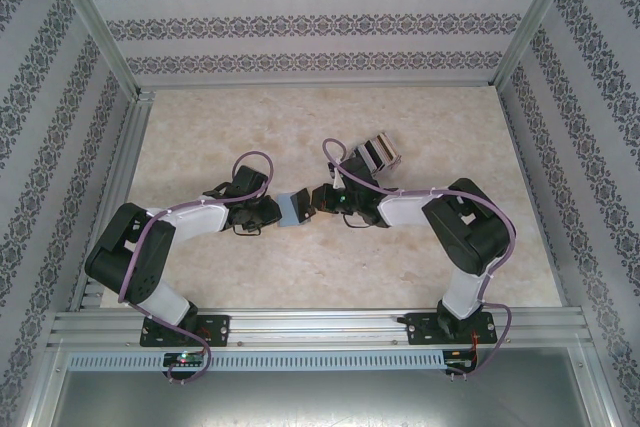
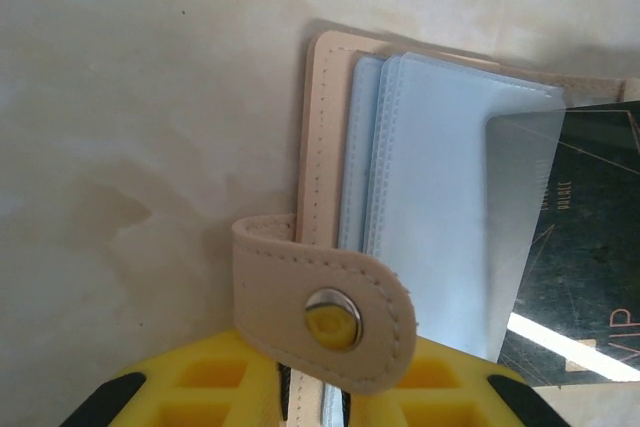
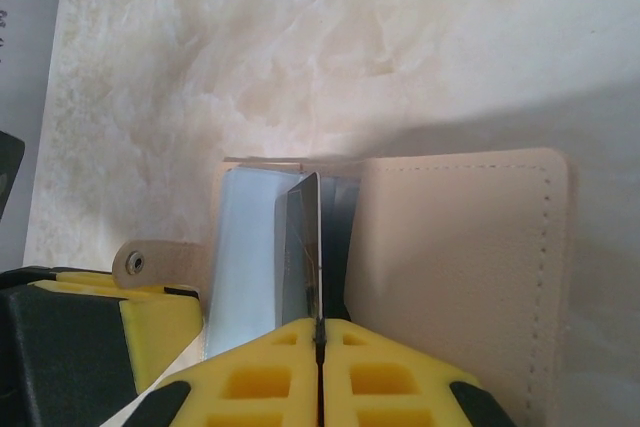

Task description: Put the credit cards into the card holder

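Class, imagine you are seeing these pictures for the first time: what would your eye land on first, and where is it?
At the middle of the table, the left pincer and right pincer meet at a beige card holder. In the left wrist view, a dark card sits partly inside a clear blue sleeve. The right pincer is shut on the card's edge; the left one clamps the holder.

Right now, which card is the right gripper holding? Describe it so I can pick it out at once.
At the middle of the marble-look table is the open beige card holder. The right gripper pinches a card partly tucked among its pale blue sleeves. It is the only dark thing there: near black with thin pale lines.
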